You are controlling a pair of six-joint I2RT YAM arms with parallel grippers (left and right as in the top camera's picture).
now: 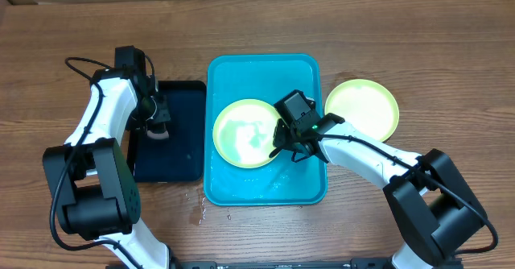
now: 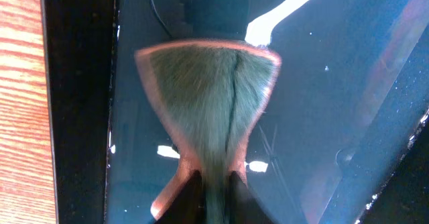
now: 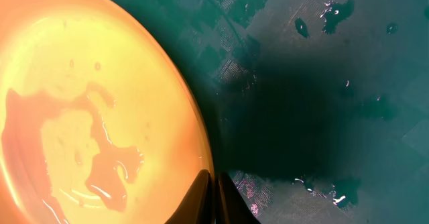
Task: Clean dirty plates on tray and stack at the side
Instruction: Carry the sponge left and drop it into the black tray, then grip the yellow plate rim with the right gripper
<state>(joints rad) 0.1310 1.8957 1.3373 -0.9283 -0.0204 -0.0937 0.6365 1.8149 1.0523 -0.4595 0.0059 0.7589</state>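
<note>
Right claw (image 3: pixel 212 184) pressed together at green plate (image 1: pixel 241 132) rim; bare turquoise tray (image 1: pixel 265 184) floor beside; left claw (image 2: pixel 213 194) pinching sponge (image 2: pixel 208 96)

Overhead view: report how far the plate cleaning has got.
Done, it seems: one green plate lies on the table right of the tray. In hand: the second plate, wet, is on the tray, the right pincer shut on its rim; the left pincer holds the sponge over the black tray. Left: stacking it on the first. No third plate shows.
</note>
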